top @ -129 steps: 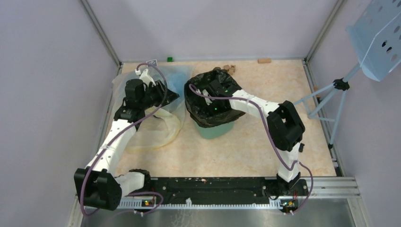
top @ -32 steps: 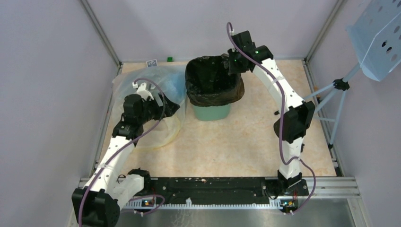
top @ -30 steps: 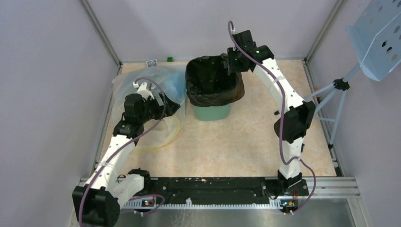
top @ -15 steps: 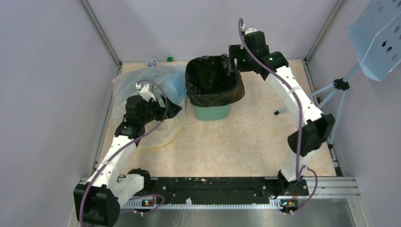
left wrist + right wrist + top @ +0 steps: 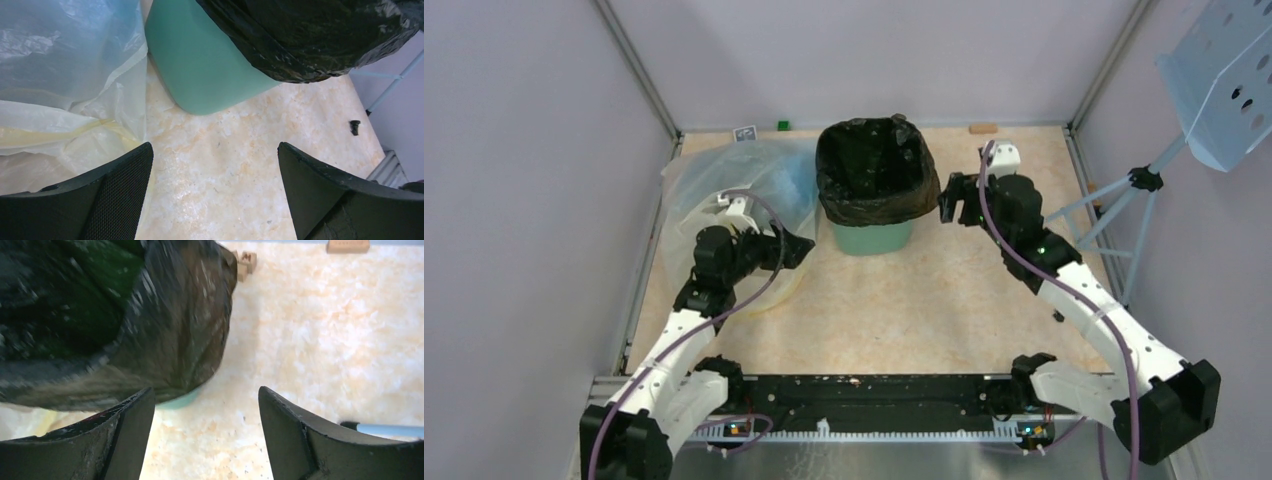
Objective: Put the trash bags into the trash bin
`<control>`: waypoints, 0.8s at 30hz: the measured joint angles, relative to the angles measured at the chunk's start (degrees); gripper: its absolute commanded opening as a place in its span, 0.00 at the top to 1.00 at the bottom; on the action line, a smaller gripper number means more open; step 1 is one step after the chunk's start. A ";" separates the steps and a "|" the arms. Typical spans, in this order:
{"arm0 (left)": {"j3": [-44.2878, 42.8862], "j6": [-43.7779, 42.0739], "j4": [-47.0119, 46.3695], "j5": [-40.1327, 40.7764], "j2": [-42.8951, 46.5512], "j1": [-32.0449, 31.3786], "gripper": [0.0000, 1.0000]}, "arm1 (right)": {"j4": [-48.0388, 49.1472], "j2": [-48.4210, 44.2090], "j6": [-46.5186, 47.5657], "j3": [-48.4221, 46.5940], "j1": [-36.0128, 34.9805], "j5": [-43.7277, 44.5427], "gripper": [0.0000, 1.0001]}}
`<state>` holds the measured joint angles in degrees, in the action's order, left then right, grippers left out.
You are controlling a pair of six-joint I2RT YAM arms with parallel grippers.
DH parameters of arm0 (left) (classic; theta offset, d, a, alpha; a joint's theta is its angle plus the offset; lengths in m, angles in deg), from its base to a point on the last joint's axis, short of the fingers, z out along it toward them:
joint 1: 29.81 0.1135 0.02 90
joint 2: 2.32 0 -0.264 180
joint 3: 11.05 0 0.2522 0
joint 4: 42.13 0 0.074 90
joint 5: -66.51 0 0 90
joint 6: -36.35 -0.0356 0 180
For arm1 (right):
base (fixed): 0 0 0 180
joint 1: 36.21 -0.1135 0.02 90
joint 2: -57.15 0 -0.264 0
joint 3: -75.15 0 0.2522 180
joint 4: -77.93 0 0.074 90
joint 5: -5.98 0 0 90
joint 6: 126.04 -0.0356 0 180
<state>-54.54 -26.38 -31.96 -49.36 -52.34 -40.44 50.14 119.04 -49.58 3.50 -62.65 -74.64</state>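
The mint-green trash bin (image 5: 871, 238) stands upright at the middle back of the table. A glossy black trash bag (image 5: 874, 170) lines it, its mouth open and its edge folded down over the rim. My right gripper (image 5: 949, 200) hovers open just right of the bin, touching nothing; its wrist view shows the bag (image 5: 100, 315) and a sliver of bin (image 5: 182, 400) ahead of the empty gripper (image 5: 206, 435). My left gripper (image 5: 797, 245) is open to the bin's left, low over the table. Its wrist view shows the bin (image 5: 200, 65), the bag (image 5: 310, 35) and the empty gripper (image 5: 215, 190).
A large clear bag (image 5: 734, 185) with blue and yellow contents lies left of the bin, under my left arm. A tripod (image 5: 1124, 210) with a light-blue perforated panel (image 5: 1224, 80) stands at the right. Small wooden blocks (image 5: 983, 128) and a green cube (image 5: 782, 125) sit by the back wall.
My right gripper let go of the bag's back-right rim, opened, and swung to the bin's right side. The left arm drew slightly nearer. The bag stays draped over the bin.
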 measured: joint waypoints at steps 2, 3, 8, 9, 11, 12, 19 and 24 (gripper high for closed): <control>1.86 -0.24 -1.49 1.73 1.14 -1.07 0.01 | 3.93 -2.60 0.52 6.08 0.00 0.33 0.25; 2.73 -0.46 -2.14 2.47 1.60 -1.60 0.01 | 5.79 -3.80 0.70 9.22 0.00 0.68 0.23; 6.23 -4.04 -5.90 8.85 2.25 -7.15 0.01 | 13.86 -8.00 -0.11 23.34 0.00 4.72 0.16; 6.80 -5.35 -6.86 10.82 2.23 -9.05 0.01 | 14.78 -8.46 -0.35 25.44 0.00 5.90 0.15; 7.39 -7.65 -8.70 14.19 1.99 -11.93 0.01 | 15.87 -8.61 -0.68 27.87 0.07 8.31 0.14; 7.54 -8.52 -9.75 15.50 1.73 -12.85 0.01 | 16.33 -8.57 -0.70 28.39 0.13 9.55 0.14; 8.35 -17.11 -15.63 28.68 -0.15 -13.35 0.01 | 26.95 -9.03 -0.35 32.68 7.43 10.34 0.16; 11.08 -21.92 -20.61 34.05 -0.68 -9.27 0.01 | 38.45 -7.87 1.53 40.22 14.88 8.48 0.17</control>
<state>-43.46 -48.30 -52.57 -15.31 -53.01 -49.71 88.59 111.17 -48.05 43.72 -47.76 -66.16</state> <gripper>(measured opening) 0.987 0.831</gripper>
